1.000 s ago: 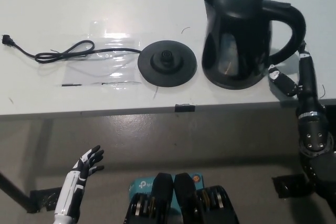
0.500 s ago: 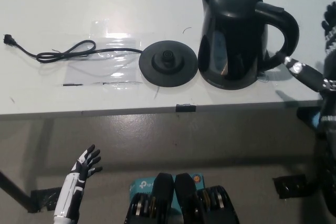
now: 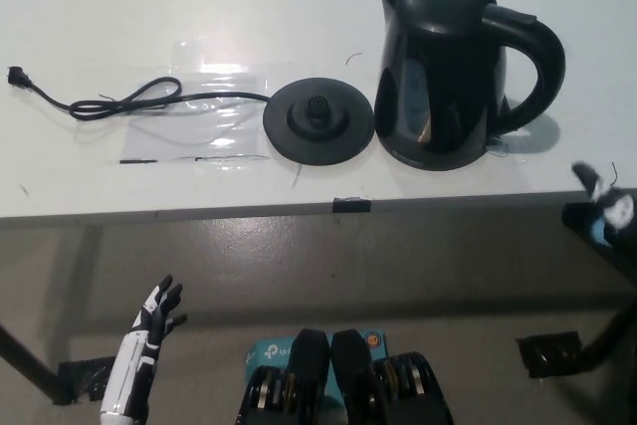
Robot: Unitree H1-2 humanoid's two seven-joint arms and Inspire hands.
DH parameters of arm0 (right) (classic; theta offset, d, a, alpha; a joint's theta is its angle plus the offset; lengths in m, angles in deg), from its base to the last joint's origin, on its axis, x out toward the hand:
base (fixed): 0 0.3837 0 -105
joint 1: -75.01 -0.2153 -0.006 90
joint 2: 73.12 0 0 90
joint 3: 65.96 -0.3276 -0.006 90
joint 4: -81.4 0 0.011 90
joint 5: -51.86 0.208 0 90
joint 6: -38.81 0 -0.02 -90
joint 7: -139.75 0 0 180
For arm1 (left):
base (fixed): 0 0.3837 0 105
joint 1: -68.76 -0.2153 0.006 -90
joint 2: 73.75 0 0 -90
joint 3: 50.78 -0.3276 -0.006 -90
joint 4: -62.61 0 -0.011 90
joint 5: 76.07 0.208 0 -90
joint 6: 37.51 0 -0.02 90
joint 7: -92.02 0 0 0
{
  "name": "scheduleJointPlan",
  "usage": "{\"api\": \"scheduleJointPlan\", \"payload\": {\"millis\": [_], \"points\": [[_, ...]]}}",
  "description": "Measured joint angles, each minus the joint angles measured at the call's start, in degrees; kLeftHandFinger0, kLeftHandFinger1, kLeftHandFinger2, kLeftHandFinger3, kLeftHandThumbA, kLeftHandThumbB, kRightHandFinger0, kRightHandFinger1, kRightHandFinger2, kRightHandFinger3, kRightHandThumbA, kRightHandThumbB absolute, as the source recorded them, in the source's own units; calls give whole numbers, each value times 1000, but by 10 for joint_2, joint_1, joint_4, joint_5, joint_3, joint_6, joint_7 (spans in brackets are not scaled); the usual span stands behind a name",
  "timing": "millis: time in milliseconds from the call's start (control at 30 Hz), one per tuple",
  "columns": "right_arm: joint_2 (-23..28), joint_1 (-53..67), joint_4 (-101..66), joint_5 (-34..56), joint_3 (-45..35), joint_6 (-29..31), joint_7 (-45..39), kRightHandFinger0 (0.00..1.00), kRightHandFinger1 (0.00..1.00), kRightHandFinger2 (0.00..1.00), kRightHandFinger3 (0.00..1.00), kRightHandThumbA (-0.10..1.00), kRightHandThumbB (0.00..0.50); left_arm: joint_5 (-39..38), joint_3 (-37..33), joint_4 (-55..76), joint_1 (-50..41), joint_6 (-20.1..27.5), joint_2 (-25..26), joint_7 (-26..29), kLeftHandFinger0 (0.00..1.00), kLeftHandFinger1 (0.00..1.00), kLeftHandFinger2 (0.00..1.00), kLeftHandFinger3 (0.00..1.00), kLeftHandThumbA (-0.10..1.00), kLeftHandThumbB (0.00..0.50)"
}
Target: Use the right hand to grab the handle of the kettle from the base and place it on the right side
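- The white left hand (image 3: 154, 314) hung low at the lower left, below the table edge, fingers spread and holding nothing.
- A black power cord (image 3: 109, 101) lay across the white table (image 3: 199, 7) and ran to the round black kettle base (image 3: 318, 121).
- The black plastic electric kettle (image 3: 443, 67) stood upright on the table just right of the base (handle pointing right).
- The black right hand (image 3: 604, 208) showed only partly at the right edge, apart from the handle; whether its fingers were spread or closed could not be told.
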Motion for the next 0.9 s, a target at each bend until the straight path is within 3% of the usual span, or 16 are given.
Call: {"api": "scheduleJointPlan", "payload": {"millis": [67,200,300,400,500,567,900], "points": [[-7,24,-13,-19,15,1,-1,1000,1000,1000,1000,1000,450,-1,0,0,1,0,0,0,1000,1000,1000,1000,1000,500],[-20,79,34,-57,60,6,-15,1000,1000,1000,1000,1000,383,-8,0,1,2,3,2,-3,1000,1000,1000,1000,1000,500],[-22,78,114,-64,79,6,-28,1000,1000,1000,1000,1000,388,-12,-2,2,2,5,2,-8,1000,1000,1000,1000,1000,500],[-27,62,180,-66,88,7,-42,1000,1000,1000,1000,1000,357,-20,-3,3,3,7,2,-16,1000,1000,1000,1000,1000,500],[-33,39,234,-66,98,7,-58,1000,1000,1000,1000,1000,382,-26,-3,4,0,10,2,-22,1000,1000,1000,1000,1000,500],[-37,34,254,-69,102,6,-65,1000,1000,1000,1000,1000,347,-30,-3,4,-1,10,2,-27,1000,1000,1000,1000,1000,500],[-42,31,280,-83,108,-2,-95,1000,1000,1000,1000,1000,346,-32,-2,0,1,11,11,-37,1000,1000,1000,1000,1000,500]]}}
